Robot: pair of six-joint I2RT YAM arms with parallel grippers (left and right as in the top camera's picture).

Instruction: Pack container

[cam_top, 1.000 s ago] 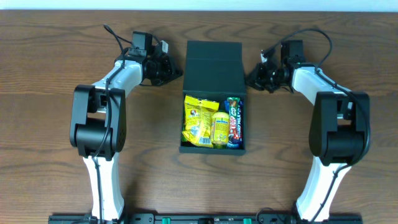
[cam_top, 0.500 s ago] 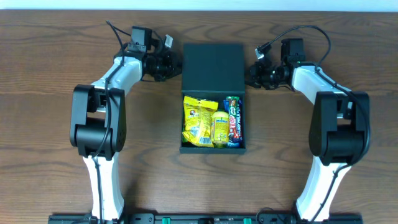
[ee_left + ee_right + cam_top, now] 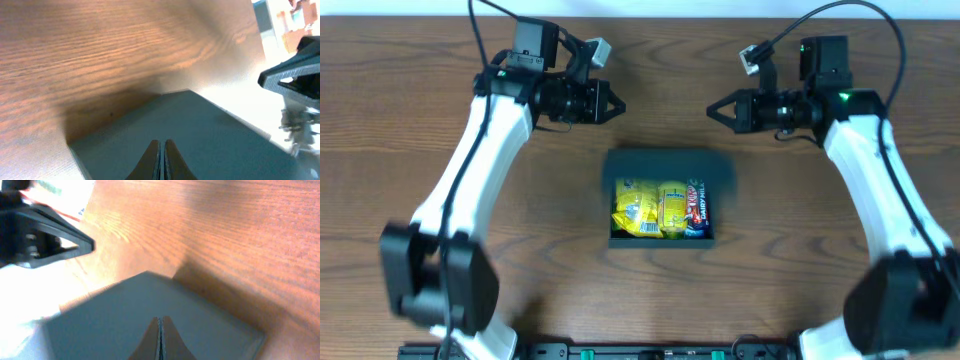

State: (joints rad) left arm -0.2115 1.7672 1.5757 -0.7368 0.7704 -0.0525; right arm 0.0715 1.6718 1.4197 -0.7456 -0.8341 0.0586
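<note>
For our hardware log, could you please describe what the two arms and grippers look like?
The left arm and right arm have white links and black joints. The left gripper and right gripper are black, tapering to points. Black cables loop over each wrist.

My overhead camera looks straight down on the whole table; both wrist cameras sit close over the container, facing each other.

A brown wood-grain table carries the dark teal container, sitting flat near its middle.
</note>
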